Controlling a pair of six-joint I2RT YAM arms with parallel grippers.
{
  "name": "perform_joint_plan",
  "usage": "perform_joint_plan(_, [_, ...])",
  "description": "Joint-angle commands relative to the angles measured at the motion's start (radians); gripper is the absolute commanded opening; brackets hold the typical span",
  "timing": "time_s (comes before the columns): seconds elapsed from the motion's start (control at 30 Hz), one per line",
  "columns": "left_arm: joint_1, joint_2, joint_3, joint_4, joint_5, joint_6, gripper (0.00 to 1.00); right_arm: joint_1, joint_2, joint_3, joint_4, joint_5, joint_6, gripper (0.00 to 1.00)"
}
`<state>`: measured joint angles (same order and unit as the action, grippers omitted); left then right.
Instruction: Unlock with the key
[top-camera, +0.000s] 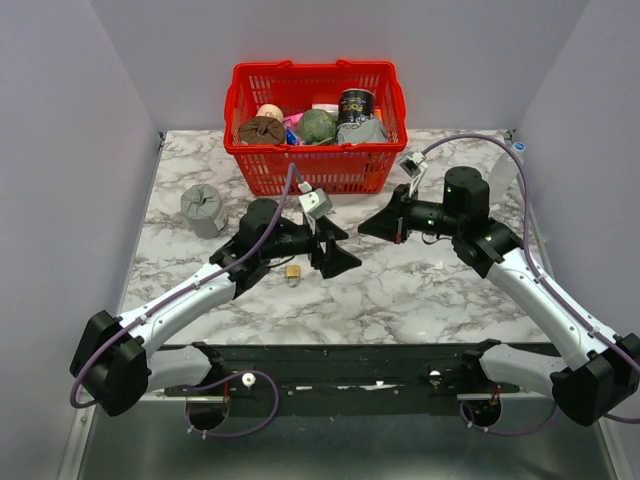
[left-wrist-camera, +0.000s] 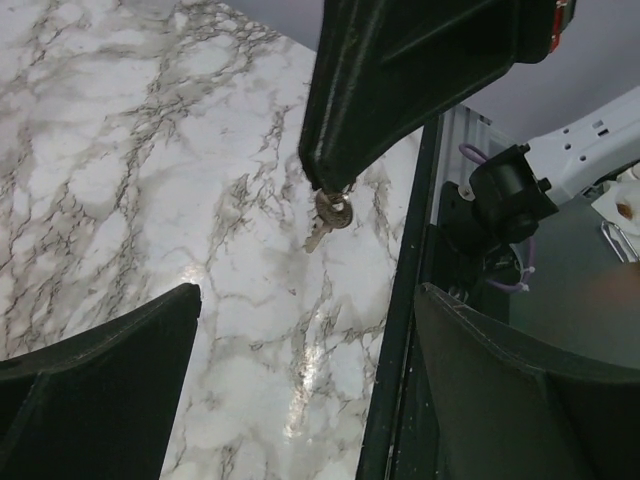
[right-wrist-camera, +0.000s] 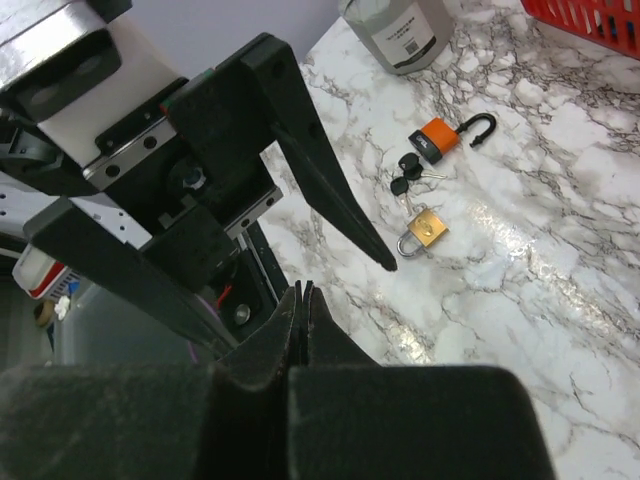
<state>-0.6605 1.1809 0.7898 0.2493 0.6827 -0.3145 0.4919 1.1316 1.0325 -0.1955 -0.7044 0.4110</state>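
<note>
The marble table carries everything, and I place each thing from the brass lock, which lies near its front middle. The red basket stands well behind the lock. The left gripper hovers just to the right of the lock, its jaws spread wide with nothing between them. The right gripper is a little further right of the lock, facing the left one, and is clenched on the key. A grey can stands well apart, left of the lock and behind it. The orange lock, its shackle open, lies near the brass lock on the can's side, and two spare keys with black heads lie between them. The key hangs in the air right of the lock, blade pointing down and aslant, head half hidden by the gripper. I judge it light, stiff and smooth, so it may turn in the grip. It is best held flat by the head, leaving the blade free.
</note>
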Motion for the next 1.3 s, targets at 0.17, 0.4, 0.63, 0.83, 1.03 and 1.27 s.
perform_joint_plan(0.17, [-0.166,-0.01,0.025,0.096,-0.285,0.094,0.8,0.005,-0.021,-0.035,0.054,-0.003,0.045,0.01])
perform_joint_plan(0.4, [-0.206,0.002,0.025,0.074,-0.362,0.12,0.58,0.005,-0.018,-0.04,0.056,0.002,0.04,0.01])
perform_joint_plan(0.63, [-0.221,0.003,0.0,0.09,-0.42,0.104,0.34,0.005,-0.006,-0.054,0.065,0.002,0.043,0.01])
perform_joint_plan(0.83, [-0.223,-0.004,-0.027,0.108,-0.44,0.095,0.07,0.005,-0.004,-0.055,0.067,0.002,0.043,0.01])
perform_joint_plan(1.03, [-0.223,-0.046,-0.052,0.09,-0.422,0.106,0.0,0.005,-0.007,-0.066,0.067,0.008,0.043,0.01])
perform_joint_plan(1.27, [-0.223,-0.026,0.064,-0.189,-0.174,0.17,0.0,0.005,-0.023,-0.026,-0.045,-0.007,-0.118,0.03])
